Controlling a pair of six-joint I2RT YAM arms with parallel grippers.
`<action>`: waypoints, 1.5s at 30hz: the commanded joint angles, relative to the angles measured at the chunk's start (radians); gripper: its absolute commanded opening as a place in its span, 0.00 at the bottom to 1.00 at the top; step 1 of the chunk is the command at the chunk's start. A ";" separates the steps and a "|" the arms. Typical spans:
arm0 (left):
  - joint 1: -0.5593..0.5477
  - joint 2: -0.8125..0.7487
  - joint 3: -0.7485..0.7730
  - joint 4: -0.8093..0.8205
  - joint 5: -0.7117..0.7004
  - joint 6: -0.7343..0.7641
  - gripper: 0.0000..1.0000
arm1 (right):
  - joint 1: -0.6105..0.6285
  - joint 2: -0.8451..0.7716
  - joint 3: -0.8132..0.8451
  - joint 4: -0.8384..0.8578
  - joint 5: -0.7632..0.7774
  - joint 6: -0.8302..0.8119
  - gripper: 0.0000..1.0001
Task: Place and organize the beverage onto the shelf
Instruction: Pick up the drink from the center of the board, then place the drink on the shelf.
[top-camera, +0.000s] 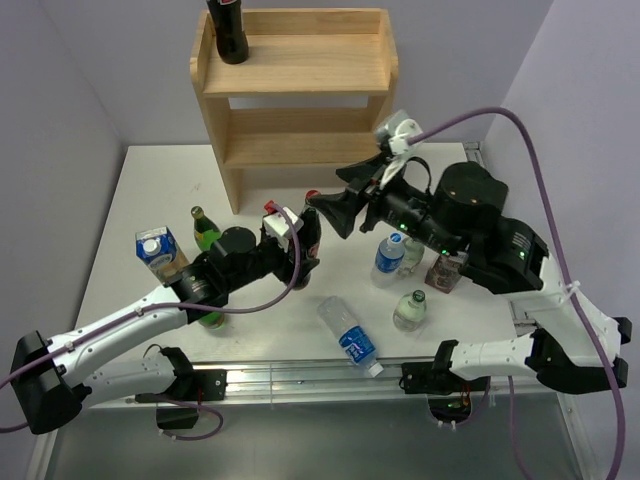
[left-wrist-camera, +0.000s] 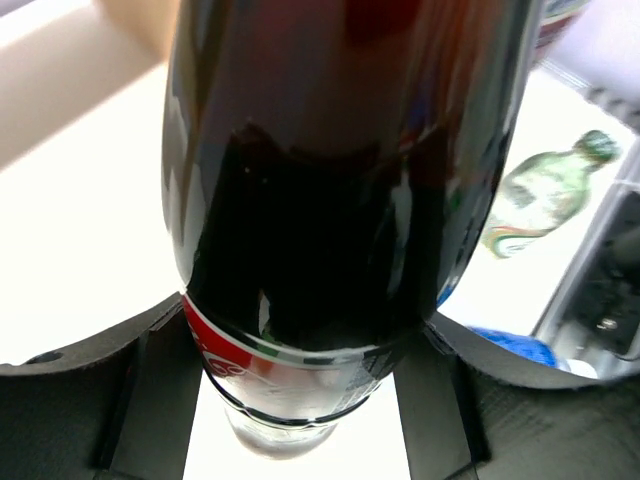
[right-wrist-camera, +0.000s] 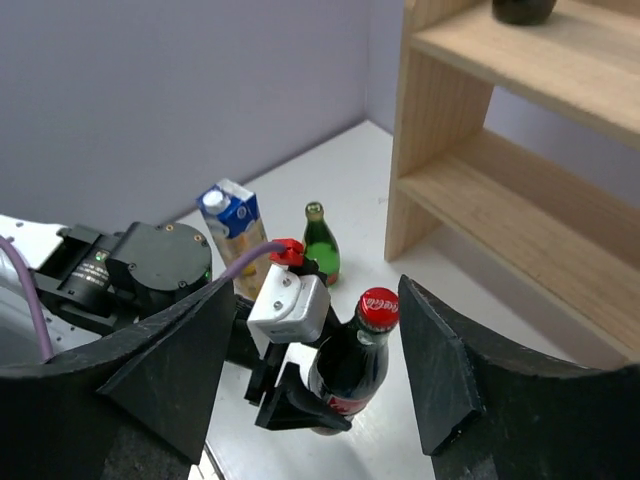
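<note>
The cola bottle (right-wrist-camera: 350, 370) is upright over the table (top-camera: 150, 180) before the shelf (top-camera: 310, 65), the left gripper (top-camera: 303, 248) clamped round its lower body; the right gripper (top-camera: 336, 203) gapes wide beside the cap (right-wrist-camera: 378, 308). Likely glass: heavy, slick, breakable, best gripped at the body

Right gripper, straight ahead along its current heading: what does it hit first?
Likely the side wall on the left; the cola bottle held upright in the left gripper sits below the right gripper's path. Gap unclear.

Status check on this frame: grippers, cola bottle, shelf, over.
Left gripper shut on cola bottle, upright. Right gripper open, close by its cap. Shelf: one dark bottle on top board, left end. Green bottle, carton stand left of it.
</note>
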 joint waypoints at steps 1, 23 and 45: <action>0.000 -0.081 0.164 0.191 -0.147 -0.022 0.00 | 0.002 -0.048 -0.050 0.082 0.039 0.009 0.74; 0.202 0.249 0.954 -0.090 -0.575 -0.012 0.00 | -0.167 -0.308 -0.590 0.143 0.214 0.182 0.89; 0.369 0.570 1.508 -0.136 -0.461 0.103 0.00 | -0.279 -0.316 -0.794 0.238 0.033 0.220 0.88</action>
